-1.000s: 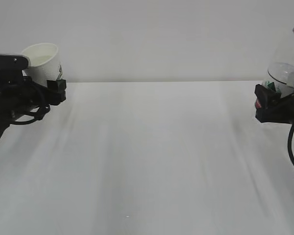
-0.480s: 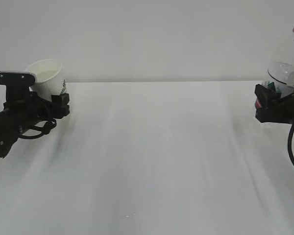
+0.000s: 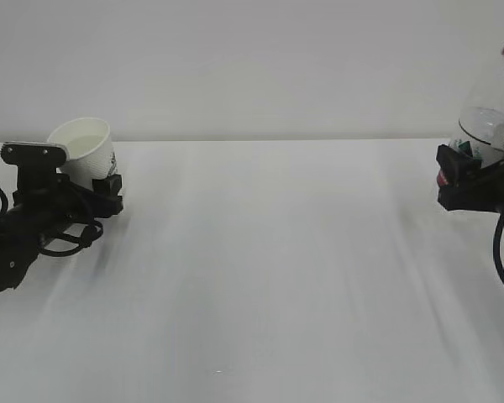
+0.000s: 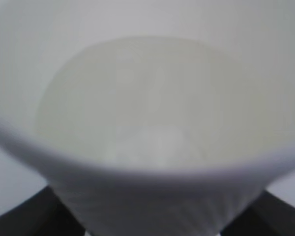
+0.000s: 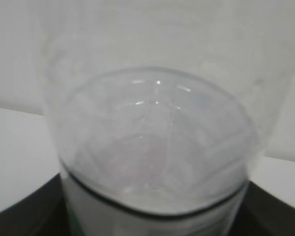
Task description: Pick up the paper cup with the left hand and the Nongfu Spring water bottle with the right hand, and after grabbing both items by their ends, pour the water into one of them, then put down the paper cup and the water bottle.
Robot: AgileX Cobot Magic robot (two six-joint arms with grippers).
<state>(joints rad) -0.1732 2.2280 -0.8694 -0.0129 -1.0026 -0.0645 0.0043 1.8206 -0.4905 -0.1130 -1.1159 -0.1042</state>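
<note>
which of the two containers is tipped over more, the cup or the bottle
The paper cup on the left: it leans in the left gripper so its open mouth faces the camera. The Nongfu Spring water bottle in the right gripper stands nearly upright, neck up.

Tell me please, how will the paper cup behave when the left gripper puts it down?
The paper cup has thin walls and probably dents if squeezed harder. It holds water, so it is likely heavier than it looks, and it may slosh because it sits tilted in the left gripper. Its tapered, narrow base may make it apt to tip.
</note>
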